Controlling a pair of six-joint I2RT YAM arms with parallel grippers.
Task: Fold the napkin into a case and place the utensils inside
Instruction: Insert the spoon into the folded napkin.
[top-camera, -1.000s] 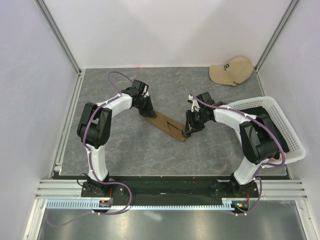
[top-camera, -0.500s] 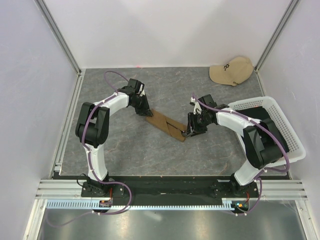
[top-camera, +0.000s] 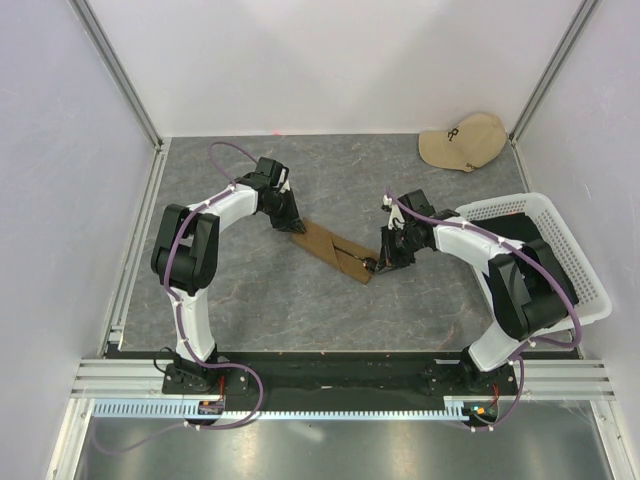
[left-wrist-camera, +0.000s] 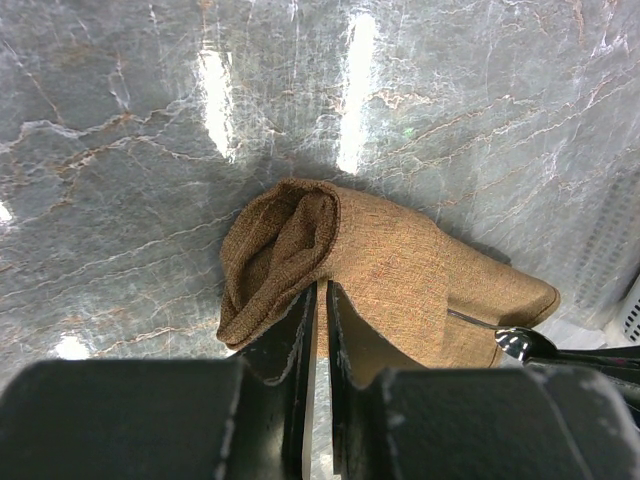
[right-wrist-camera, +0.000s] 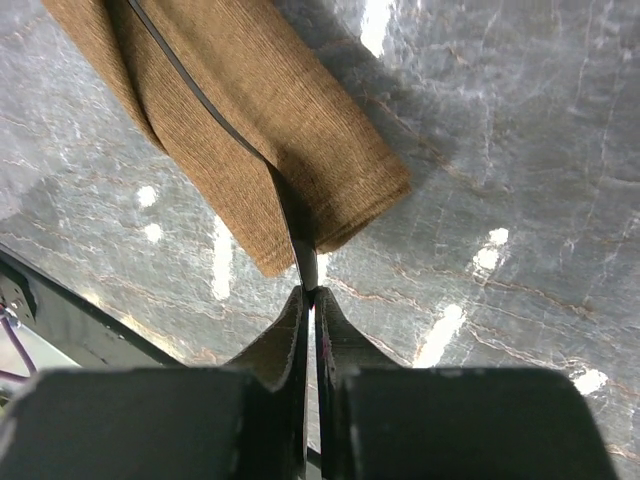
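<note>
The olive-brown napkin (top-camera: 333, 250) lies folded as a narrow case slanting across the table's middle. In the left wrist view its open mouth (left-wrist-camera: 283, 248) gapes at the left end. My left gripper (left-wrist-camera: 322, 292) is shut on that end's cloth edge, at the upper-left end in the top view (top-camera: 293, 226). A silver spoon's bowl end sticks out of the case's lower-right end, and my right gripper (right-wrist-camera: 311, 293) is shut on its tip. The utensil's shiny end (left-wrist-camera: 524, 343) shows beside the case in the left wrist view. Only the far part of its handle is hidden inside the cloth.
A white mesh basket (top-camera: 575, 262) stands at the right edge, close behind the right arm. A beige cap (top-camera: 463, 141) lies at the back right corner. White walls with metal posts close in the grey marbled table (top-camera: 300, 320) on three sides.
My right gripper has closed on the spoon's bowl end at the case's lower-right end. The left arm shifted slightly back-left early on, then held still on the cloth.
</note>
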